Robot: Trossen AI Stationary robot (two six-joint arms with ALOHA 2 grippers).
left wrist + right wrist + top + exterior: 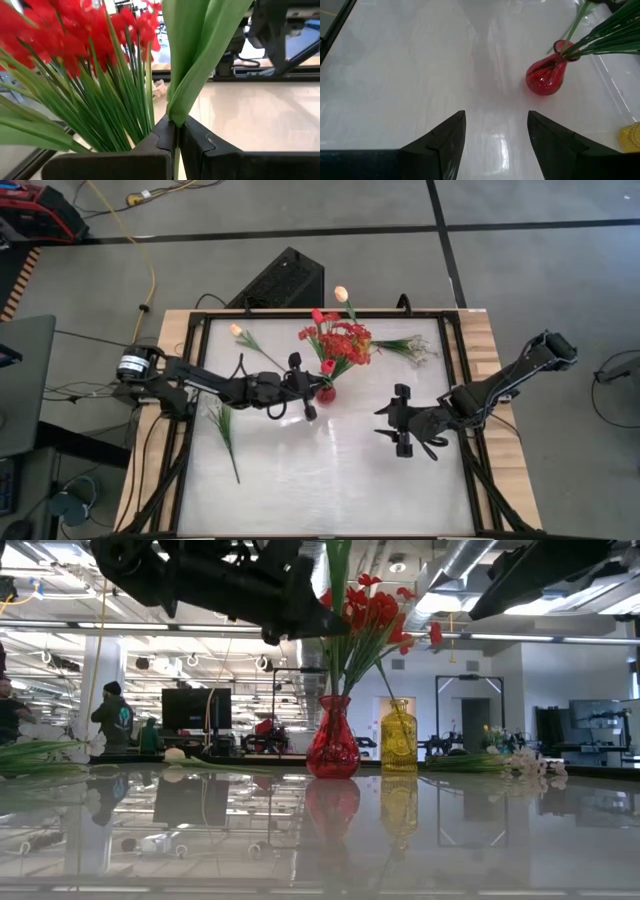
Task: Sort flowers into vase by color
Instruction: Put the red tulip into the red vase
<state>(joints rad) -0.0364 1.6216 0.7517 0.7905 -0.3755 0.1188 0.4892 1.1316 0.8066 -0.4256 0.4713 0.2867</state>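
Stem (200, 55) upright in shut left tool (176, 137) by red vase (332, 750) — right tool (496, 131) open, empty.

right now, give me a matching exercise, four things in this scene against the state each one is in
Things:
1 red vase
2 left end effector
3 right end effector
4 white sprig

States:
a open, holding nothing
b lying on the table
c holding red flowers
d shut on a green stem

Pairs: 1-c; 2-d; 3-a; 4-b
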